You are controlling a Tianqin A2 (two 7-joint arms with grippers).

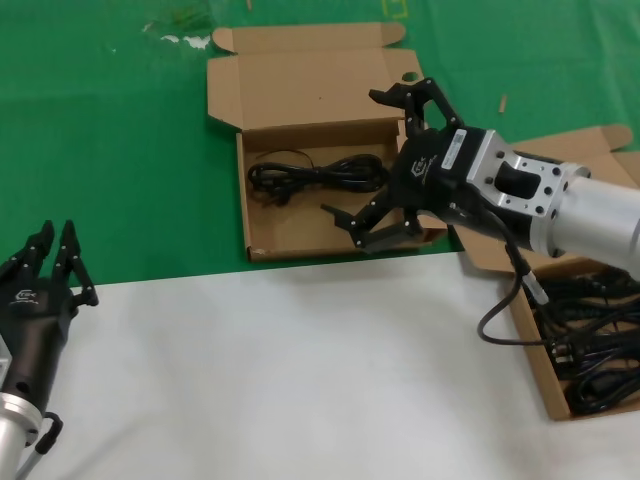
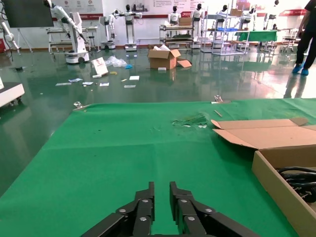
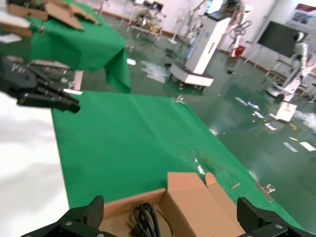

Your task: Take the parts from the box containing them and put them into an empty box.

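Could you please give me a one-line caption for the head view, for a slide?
Open right gripper hovers over the wide box holding one cord bundle; left gripper waits, slightly open, at lower left.

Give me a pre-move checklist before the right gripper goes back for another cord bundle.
1. Right gripper open and holding nothing: ok.
2. One cord bundle lies inside the middle box, apart from the fingers: ok.
3. More cord bundles remain in the right-hand box: ok.
4. The robot's own cable hangs by that box's near wall; whether it will snag: cannot tell.
5. Left gripper slightly open and parked at the near left, out of the way: ok.
6. Right-hand box lid fully back: cannot tell, the arm hides part of it.
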